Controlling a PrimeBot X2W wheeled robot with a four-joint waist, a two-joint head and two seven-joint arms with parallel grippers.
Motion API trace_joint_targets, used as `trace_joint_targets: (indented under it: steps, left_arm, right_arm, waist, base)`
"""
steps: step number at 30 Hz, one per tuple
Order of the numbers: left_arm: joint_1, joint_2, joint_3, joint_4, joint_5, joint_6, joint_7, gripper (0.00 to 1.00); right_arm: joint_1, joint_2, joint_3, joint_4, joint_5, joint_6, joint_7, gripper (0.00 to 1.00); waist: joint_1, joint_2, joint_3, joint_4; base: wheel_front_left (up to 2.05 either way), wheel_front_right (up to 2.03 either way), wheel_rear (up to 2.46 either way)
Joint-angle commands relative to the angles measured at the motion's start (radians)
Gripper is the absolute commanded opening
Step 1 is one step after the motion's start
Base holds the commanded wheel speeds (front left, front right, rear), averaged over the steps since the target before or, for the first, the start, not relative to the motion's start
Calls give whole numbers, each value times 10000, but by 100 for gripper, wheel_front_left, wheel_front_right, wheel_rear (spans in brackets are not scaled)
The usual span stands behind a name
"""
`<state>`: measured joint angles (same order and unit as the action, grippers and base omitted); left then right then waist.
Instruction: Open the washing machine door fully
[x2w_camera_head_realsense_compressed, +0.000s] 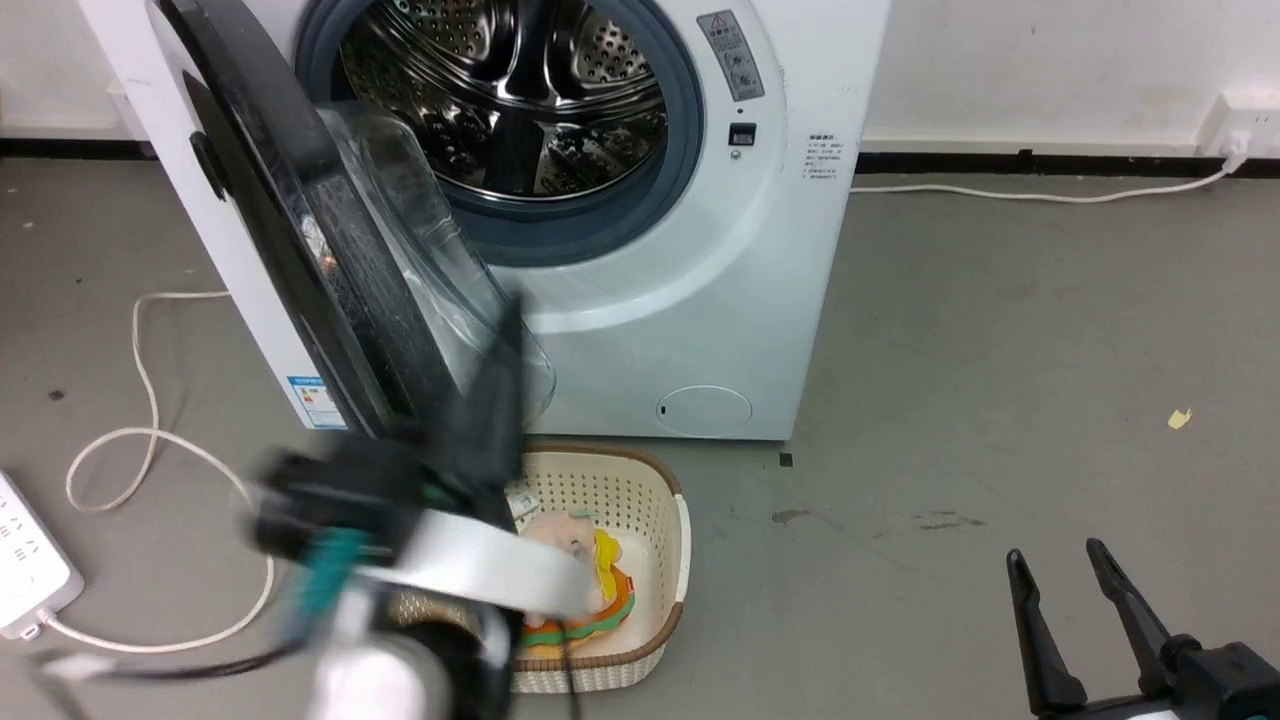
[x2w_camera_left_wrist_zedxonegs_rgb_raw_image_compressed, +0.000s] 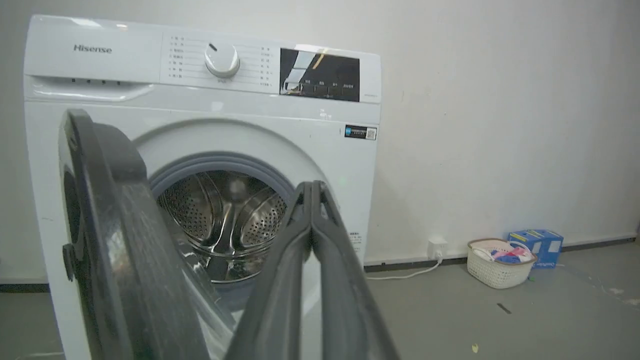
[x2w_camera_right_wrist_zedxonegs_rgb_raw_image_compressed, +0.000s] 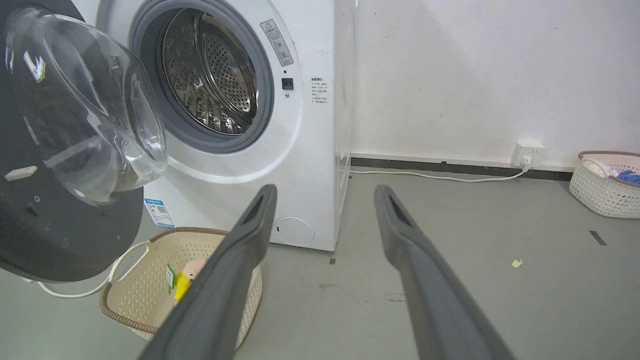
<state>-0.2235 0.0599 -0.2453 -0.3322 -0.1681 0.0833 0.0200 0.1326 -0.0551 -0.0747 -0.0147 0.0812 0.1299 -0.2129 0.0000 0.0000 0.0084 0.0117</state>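
The washing machine door (x2w_camera_head_realsense_compressed: 290, 230) is glossy black with a bulging clear glass bowl. It stands swung out to the left of the steel drum (x2w_camera_head_realsense_compressed: 510, 90), roughly edge-on to me. My left gripper (x2w_camera_head_realsense_compressed: 508, 325) is blurred and shut, its fingers lying in front of the bowl's lower edge; I cannot tell if they touch it. In the left wrist view the shut left gripper (x2w_camera_left_wrist_zedxonegs_rgb_raw_image_compressed: 311, 189) points at the drum, with the door (x2w_camera_left_wrist_zedxonegs_rgb_raw_image_compressed: 115, 240) just to its left. My right gripper (x2w_camera_head_realsense_compressed: 1060, 565) is open and empty over the floor at the lower right. The right wrist view has the door (x2w_camera_right_wrist_zedxonegs_rgb_raw_image_compressed: 65, 150) left of the open right gripper (x2w_camera_right_wrist_zedxonegs_rgb_raw_image_compressed: 325, 192).
A beige basket (x2w_camera_head_realsense_compressed: 682, 520) with a plush toy (x2w_camera_head_realsense_compressed: 590, 590) sits on the floor below the door and my left arm. A white power strip (x2w_camera_head_realsense_compressed: 30, 570) and looped cable (x2w_camera_head_realsense_compressed: 150, 440) lie at the left. Another basket (x2w_camera_left_wrist_zedxonegs_rgb_raw_image_compressed: 500, 277) and a blue box (x2w_camera_left_wrist_zedxonegs_rgb_raw_image_compressed: 537, 245) stand by the wall.
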Motion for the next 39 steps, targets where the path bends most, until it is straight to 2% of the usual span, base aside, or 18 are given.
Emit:
trace_joint_targets:
  steps: [1,4,8,10,16,22,27,28,29,39]
  left_arm:
    - [478,-29,-497,442,-119,-26,433,0]
    - [884,-59,-1027,1162,-467,67,804,0]
    - [1064,-75,-1209,2288,-687,354,766,0]
    - [981,97,-1307,2876,-306,475,785,0]
    - [767,86,-1019,3947,-440,849,445,0]
    - [746,137,-828,4274,-565,914,5,0]
    - [1081,171,-806,4418,-723,914,-203,0]
    - [1233,176,-803,4427,-791,928,-249,0]
    - [1233,176,-803,4427,-791,928,-249,0]
    - [1441,373,-531,4305,-1092,978,-362,0]
  right_arm:
    - [-233,48,26,19,80,8,-16,100]
    - [-296,48,42,23,111,8,-25,100]
    - [-400,48,68,64,180,8,-31,100]
    - [-440,48,64,99,211,8,-39,100]
    - [-475,49,-41,205,303,8,-36,100]
    - [-435,49,-85,257,312,8,-37,100]
    - [-257,49,-64,343,419,8,37,100]
    - [-206,49,-34,304,424,8,73,100]
    - [-206,49,-34,304,424,8,73,100]
    - [-48,49,184,91,408,8,299,100]
  waist:
    - [0,0,70,-16]
    - [0,0,180,-33]
    - [0,0,356,-75]
    - [0,0,431,-90]
    - [0,0,570,-2]
    - [0,0,452,322]
    - [0,0,104,958]
    - [0,0,27,1284]
    - [0,0,27,1284]
    - [0,0,98,3111]
  base:
    - [0,0,0]
    - [0,0,0]
    - [0,0,0]
    - [0,0,0]
    - [0,0,0]
    - [0,0,0]
    - [0,0,0]
    - [0,0,0]
    - [0,0,0]
    - [0,0,0]
